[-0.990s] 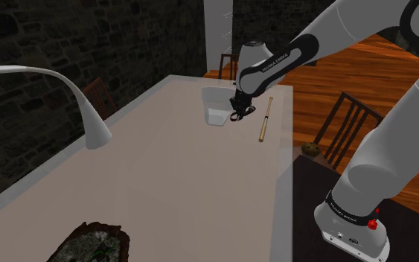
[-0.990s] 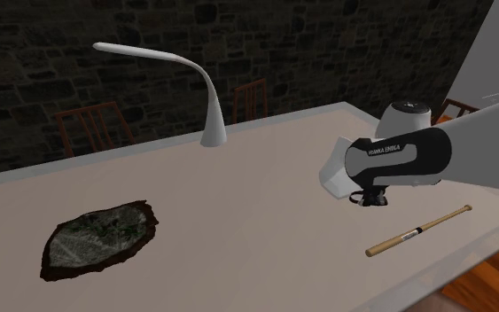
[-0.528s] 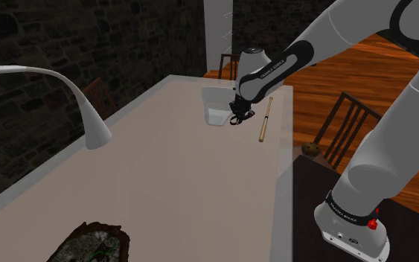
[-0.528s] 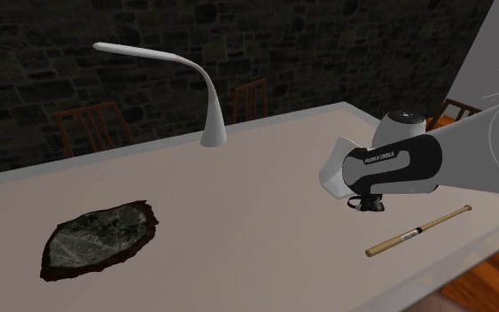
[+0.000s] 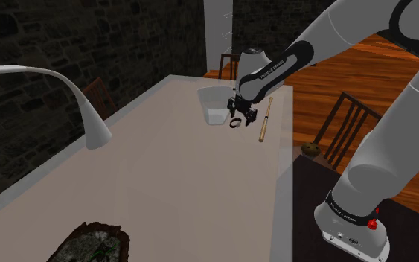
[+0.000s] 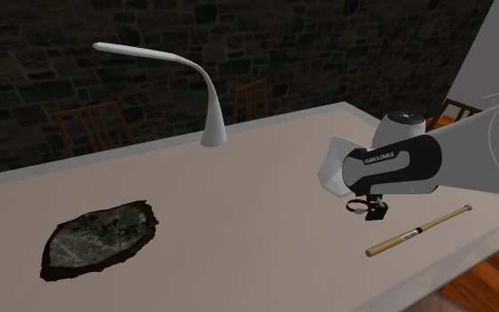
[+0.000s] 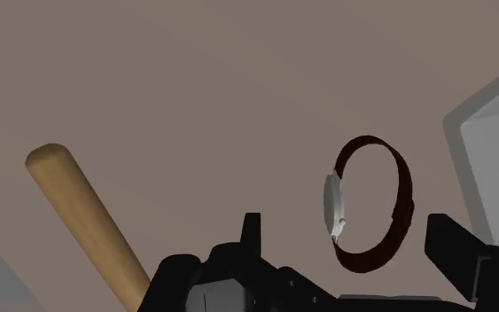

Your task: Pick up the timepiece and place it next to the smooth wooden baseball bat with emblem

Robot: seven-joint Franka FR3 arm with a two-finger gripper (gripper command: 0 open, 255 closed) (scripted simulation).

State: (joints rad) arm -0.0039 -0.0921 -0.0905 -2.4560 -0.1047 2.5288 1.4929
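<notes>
Parting since half a second ago, the jaws have let go of the watch (image 7: 371,206), a dark band with a pale dial. They now stand wide apart, the watch on edge between them and touching neither. It is at the surface of the desk (image 5: 163,164), just beside the white container (image 5: 213,104) and near the wooden bat (image 5: 264,123), apart from it.

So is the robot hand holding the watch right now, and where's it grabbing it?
Nothing is held. The gripper is open, and the wristwatch stands between its fingers, touching neither.
</notes>
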